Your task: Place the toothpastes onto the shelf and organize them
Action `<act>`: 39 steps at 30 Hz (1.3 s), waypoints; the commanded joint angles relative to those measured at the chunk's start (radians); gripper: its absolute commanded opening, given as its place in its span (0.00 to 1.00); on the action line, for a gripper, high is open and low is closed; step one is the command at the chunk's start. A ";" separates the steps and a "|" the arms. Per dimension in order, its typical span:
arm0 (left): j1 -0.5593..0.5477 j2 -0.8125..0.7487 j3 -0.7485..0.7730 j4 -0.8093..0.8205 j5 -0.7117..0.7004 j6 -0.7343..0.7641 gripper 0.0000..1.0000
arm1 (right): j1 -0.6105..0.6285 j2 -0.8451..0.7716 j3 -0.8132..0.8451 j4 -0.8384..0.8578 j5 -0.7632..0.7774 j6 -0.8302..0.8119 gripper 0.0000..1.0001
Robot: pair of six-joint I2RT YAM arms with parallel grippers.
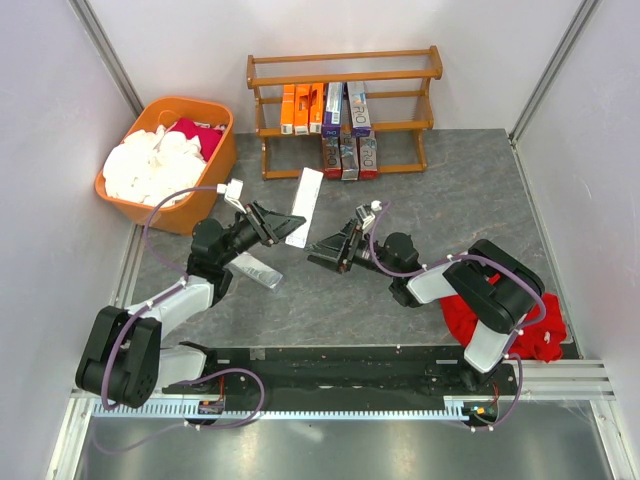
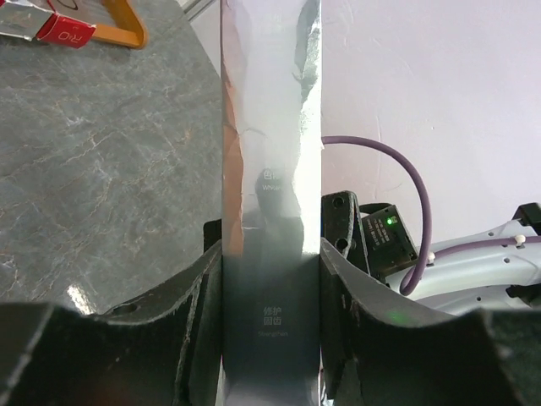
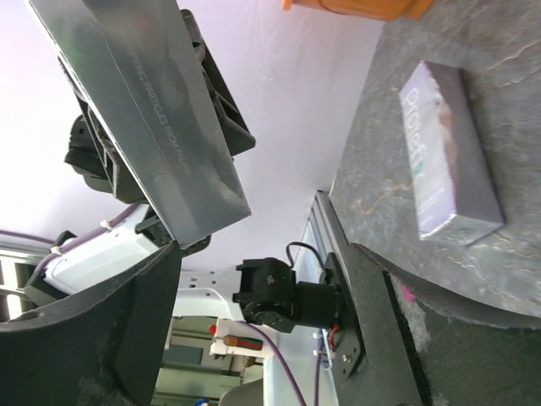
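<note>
My left gripper (image 1: 268,222) is shut on one end of a silver-grey toothpaste carton (image 1: 303,207), which it holds above the table, pointing toward the shelf (image 1: 400,62). In the left wrist view the carton (image 2: 270,152) fills the gap between the fingers (image 2: 199,330). My right gripper (image 1: 322,252) stands open just right of that carton with nothing between its fingers (image 3: 144,296); the held carton (image 3: 152,118) hangs in front of it. Another silver carton (image 1: 258,270) (image 3: 448,161) lies flat on the table. The shelf holds orange (image 1: 301,108), purple-and-white (image 1: 347,106) and red-and-silver (image 1: 348,156) cartons.
An orange tub (image 1: 205,205) of white and red cloths stands at the back left. A red cloth (image 1: 545,330) lies under my right arm at the front right. White walls close in both sides of the grey table (image 1: 450,200).
</note>
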 commanded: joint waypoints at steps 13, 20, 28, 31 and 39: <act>-0.009 -0.019 -0.023 0.133 -0.021 -0.075 0.48 | 0.028 -0.026 0.027 0.309 0.048 0.052 0.77; -0.009 -0.006 -0.057 0.208 -0.048 -0.135 0.47 | 0.027 -0.047 0.014 0.331 0.069 0.041 0.78; -0.010 0.048 -0.074 0.297 -0.050 -0.195 0.46 | 0.030 -0.026 0.068 0.330 0.085 0.042 0.79; -0.015 0.066 -0.073 0.324 -0.045 -0.212 0.46 | 0.036 -0.007 0.103 0.305 0.080 0.042 0.78; -0.018 0.086 -0.080 0.358 -0.058 -0.229 0.49 | 0.064 0.014 0.174 0.258 0.030 0.036 0.50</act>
